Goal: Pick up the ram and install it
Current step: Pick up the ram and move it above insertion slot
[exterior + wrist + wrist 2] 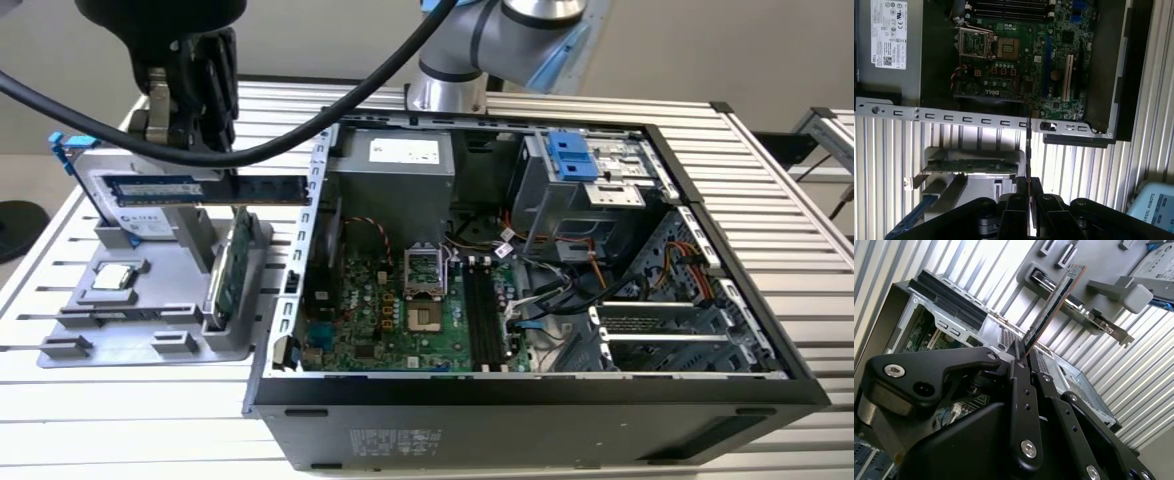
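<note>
At the exterior view's left, your grey parts tray sits on the slatted table, with a green card standing on edge in it. Above the tray, the gripper is clenched on the ram. The ram hangs level in the air, clear of the tray, its right end near the case's left wall. In the second wrist view you see the stick edge-on between the fingers. Further right lies the open computer case, its motherboard facing up and the black memory slots well apart from the ram.
</note>
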Controlling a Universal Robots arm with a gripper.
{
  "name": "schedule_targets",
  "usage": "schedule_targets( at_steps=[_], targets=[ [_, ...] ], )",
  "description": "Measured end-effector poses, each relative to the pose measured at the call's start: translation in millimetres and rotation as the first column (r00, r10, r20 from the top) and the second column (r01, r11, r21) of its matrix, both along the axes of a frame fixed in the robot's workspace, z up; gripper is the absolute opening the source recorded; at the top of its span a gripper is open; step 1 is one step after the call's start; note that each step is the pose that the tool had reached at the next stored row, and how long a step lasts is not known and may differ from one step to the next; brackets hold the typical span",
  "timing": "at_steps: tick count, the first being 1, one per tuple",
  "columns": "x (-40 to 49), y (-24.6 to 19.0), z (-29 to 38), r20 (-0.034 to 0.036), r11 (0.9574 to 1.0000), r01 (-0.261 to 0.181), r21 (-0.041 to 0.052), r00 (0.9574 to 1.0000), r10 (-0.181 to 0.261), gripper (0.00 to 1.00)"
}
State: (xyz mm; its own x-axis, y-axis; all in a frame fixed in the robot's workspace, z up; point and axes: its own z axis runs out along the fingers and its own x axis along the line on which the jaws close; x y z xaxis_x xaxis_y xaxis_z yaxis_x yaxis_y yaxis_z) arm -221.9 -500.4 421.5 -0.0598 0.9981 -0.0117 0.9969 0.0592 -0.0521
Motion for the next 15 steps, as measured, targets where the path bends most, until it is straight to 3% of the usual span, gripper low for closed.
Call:
schedule_targets(
  at_steps=[15],
  targets=[
    [13.8,0.0,0.0,0.0,1.0,0.0,-0.0001,1.0,0.0,0.0]
  ],
)
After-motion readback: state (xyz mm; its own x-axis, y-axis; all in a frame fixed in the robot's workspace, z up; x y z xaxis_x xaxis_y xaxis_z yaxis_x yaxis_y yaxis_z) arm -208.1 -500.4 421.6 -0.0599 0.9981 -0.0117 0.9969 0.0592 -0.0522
